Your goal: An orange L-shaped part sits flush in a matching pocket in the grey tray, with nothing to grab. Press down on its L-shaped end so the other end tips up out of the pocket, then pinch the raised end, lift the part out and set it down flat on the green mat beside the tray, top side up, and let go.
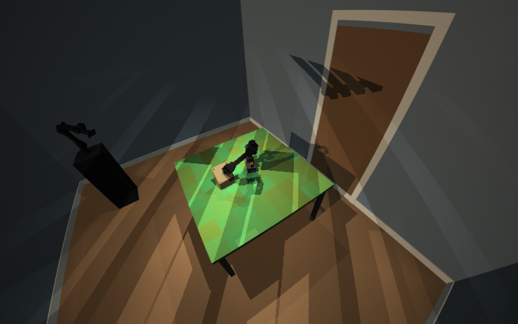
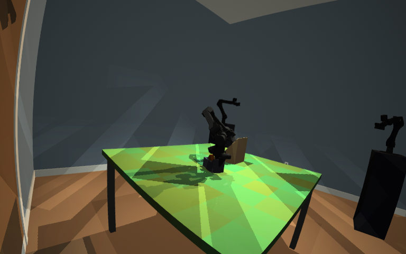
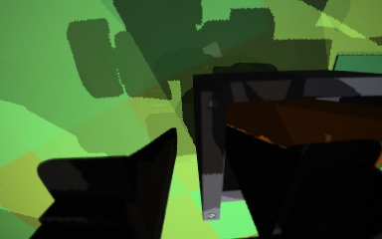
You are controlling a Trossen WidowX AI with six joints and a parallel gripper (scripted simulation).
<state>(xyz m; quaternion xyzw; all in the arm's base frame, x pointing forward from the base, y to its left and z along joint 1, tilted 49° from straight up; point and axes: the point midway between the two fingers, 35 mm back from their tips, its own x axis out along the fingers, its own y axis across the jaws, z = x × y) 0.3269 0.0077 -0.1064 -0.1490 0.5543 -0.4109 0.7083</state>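
"Where do the two room cameras stand?"

"The top view looks steeply down from high up, well back, taking in the whole table (image 1: 237, 225) (image 2: 239, 191). The exterior view sits lower and nearer, facing across the tabletop toward a dark wall (image 1: 125, 57) (image 2: 149, 60)."

"And the wrist camera?"

"Very close, facing down past the gripper's fingers at the tray (image 3: 211, 149) (image 1: 251, 167) (image 2: 213, 166)."

"Shared coverage?"

"Top and exterior both record the table, tray and door (image 1: 374, 111) (image 2: 8, 98), the latter cropped at the exterior view's left edge."
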